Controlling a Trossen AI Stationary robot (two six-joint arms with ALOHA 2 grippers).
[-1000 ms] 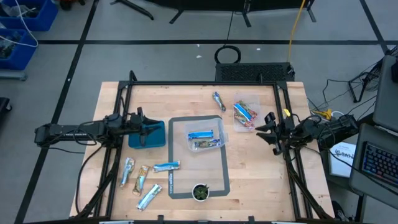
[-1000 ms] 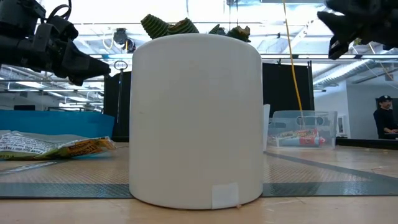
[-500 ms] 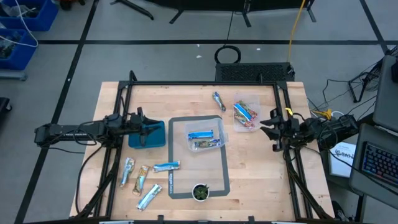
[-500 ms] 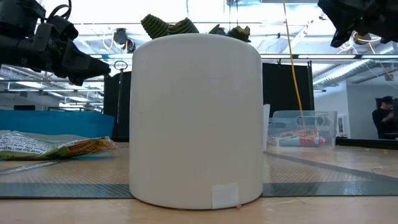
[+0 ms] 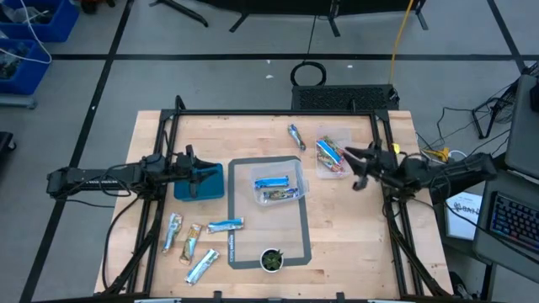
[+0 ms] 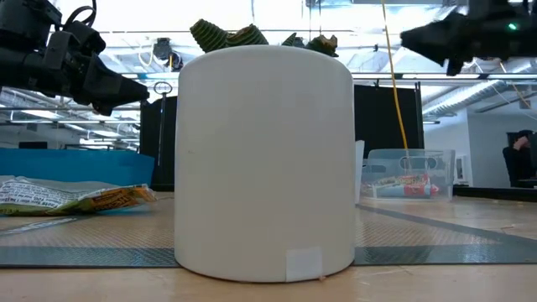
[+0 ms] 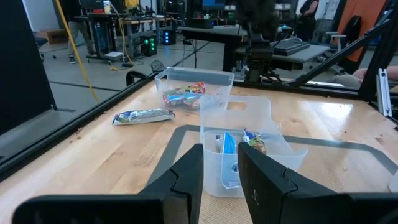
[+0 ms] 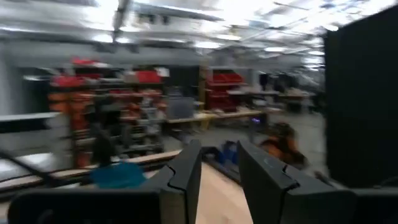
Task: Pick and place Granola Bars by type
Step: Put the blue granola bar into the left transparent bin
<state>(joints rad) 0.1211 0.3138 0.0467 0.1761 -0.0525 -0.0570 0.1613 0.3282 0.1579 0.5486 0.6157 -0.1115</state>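
A clear bin (image 5: 279, 187) is sitting on the grey mat (image 5: 299, 231) in the middle of the counter (image 5: 337, 227); it is holding two granola bars, a bright blue one (image 5: 272, 182) and a tan one (image 5: 280, 195) just nearer the plant pot (image 5: 270, 260), both lying with their long axes running across the counter; a second clear bin (image 5: 333, 155) is standing off the mat on the right-arm side, and in it blue and orange-red bars (image 5: 329, 152) are lying on a slant; a blue tray (image 5: 200, 182) is sitting just off the mat's left edge, and what it holds cannot be told.

A lone silvery bar (image 5: 296, 135) is lying loose beyond the mat, slanted; four more are lying to the left of the plant pot: a blue bar (image 5: 225, 225) at the mat's edge running crosswise, a pale blue-white bar and a tan one (image 5: 173, 231) (image 5: 192, 241) running nearly toward the near edge, and a blue bar (image 5: 202, 265) on a diagonal.

The left pincer (image 5: 194, 174) is hovering over the blue tray, its fingers (image 7: 190, 176) parted a little and grasping nothing; the right pincer (image 5: 357, 169) is hanging just beside the second clear bin, fingers likewise slightly apart and empty.
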